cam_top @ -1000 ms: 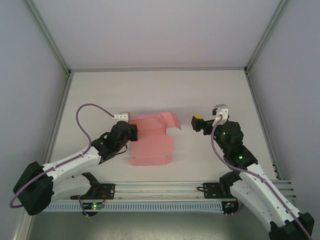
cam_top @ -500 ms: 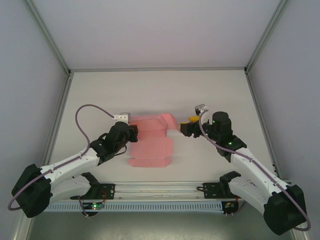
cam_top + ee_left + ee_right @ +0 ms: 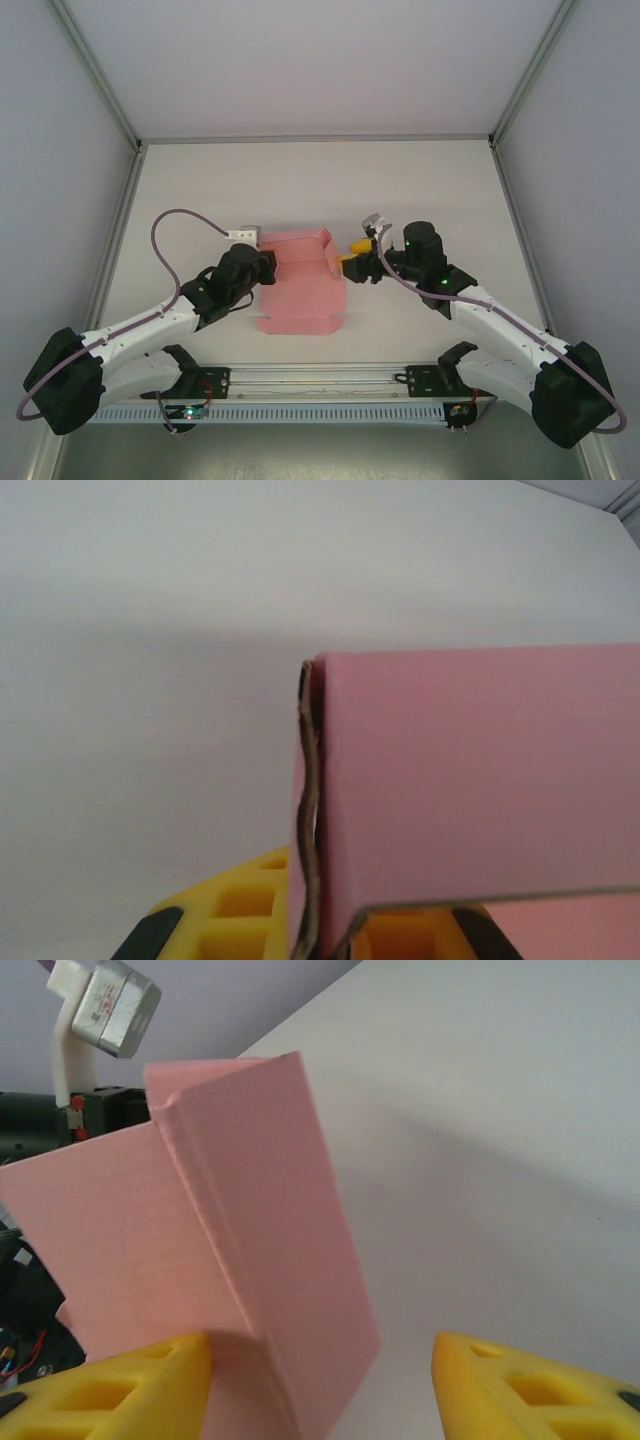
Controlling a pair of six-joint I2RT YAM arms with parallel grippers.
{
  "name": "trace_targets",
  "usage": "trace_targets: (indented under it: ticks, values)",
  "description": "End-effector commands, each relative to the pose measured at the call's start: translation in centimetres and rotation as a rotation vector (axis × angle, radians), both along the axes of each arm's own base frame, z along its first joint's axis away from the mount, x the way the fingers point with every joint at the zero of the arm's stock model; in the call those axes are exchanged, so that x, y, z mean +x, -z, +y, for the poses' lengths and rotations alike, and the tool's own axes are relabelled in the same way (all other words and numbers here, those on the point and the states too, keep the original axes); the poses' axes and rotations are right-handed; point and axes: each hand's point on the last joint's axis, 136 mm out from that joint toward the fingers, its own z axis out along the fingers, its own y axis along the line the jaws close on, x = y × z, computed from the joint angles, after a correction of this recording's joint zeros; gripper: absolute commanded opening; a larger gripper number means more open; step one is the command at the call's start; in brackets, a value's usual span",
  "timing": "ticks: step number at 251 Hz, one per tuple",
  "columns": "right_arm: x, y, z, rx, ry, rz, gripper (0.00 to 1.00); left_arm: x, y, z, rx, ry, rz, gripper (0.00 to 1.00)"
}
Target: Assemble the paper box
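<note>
1. Top view: the pink box [image 3: 300,285] lies part-folded in the middle of the table [image 3: 300,180], between the arms. The left gripper [image 3: 262,266] is at its left edge and the right gripper [image 3: 350,263] at its raised right flap.
2. Left wrist: the left gripper's yellow fingers [image 3: 235,910] are clamped shut on a folded edge of the box [image 3: 470,780].
3. Right wrist: the right gripper [image 3: 322,1380] is partly open and straddles an upright flap of the box [image 3: 250,1240]. One finger touches the card; the other stands apart.
</note>
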Motion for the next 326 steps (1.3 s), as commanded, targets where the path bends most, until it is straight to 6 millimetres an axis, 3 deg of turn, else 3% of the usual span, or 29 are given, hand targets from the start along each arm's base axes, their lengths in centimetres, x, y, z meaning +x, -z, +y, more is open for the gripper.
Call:
trace_targets:
  ticks: [1,84,148,222,282,326]
  values:
    - [0.4,-1.9,1.4,0.019,-0.042,-0.081,0.58,0.3,-1.3,-1.2,-0.027,0.035,-0.041,0.00]
    - [1.7,-1.7,3.6,-0.064,-0.014,-0.142,0.58,0.3,-1.4,-1.4,-0.029,0.048,-0.040,0.00]
    - [3.1,-1.3,3.6,-0.190,0.094,-0.217,0.56,0.2,-1.4,-1.5,-0.035,0.053,-0.037,0.00]
    - [4.7,0.0,3.0,-0.316,0.237,-0.255,0.44,0.1,-1.7,-1.9,-0.058,0.065,-0.037,0.00]
    - [7.9,0.1,0.5,-0.418,0.534,-0.308,0.13,0.6,-1.8,-2.2,-0.064,0.042,-0.014,0.00]
    - [9.9,0.2,-4.8,-0.591,0.898,-0.336,0.02,1.0,-1.1,-0.5,0.008,-0.114,0.047,0.00]
